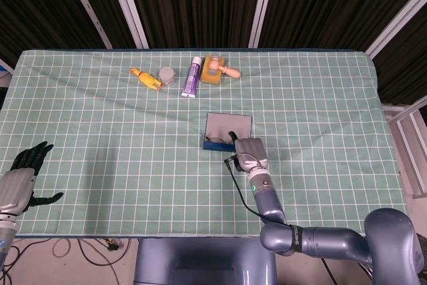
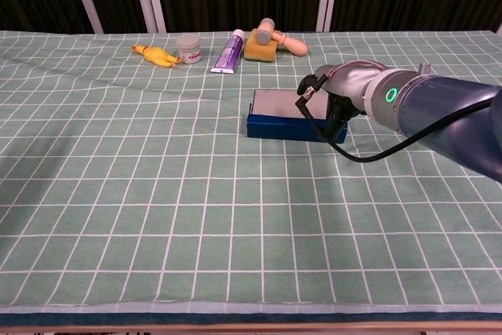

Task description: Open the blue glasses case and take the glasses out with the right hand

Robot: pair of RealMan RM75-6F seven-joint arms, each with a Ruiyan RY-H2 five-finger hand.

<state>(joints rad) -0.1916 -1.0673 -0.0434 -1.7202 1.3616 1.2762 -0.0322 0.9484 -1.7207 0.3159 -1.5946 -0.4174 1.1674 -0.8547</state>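
The blue glasses case (image 1: 227, 129) lies mid-table, its grey top (image 2: 284, 104) flat and no glasses showing. My right hand (image 1: 249, 151) sits at the case's near right corner, and one dark finger (image 1: 232, 137) reaches onto the front edge. In the chest view the right hand (image 2: 336, 105) covers the right end of the case (image 2: 274, 126), with its fingers bent down against the blue wall. It is closing on the case. My left hand (image 1: 24, 177) hangs open at the table's near left edge, far from the case.
Along the far side of the green checked cloth (image 1: 120, 138) lie a yellow toy (image 1: 146, 78), a small grey jar (image 1: 167, 75), a purple tube (image 1: 193, 77) and a wooden mallet on a yellow block (image 1: 217, 70). A cable (image 2: 345, 151) trails from the right wrist.
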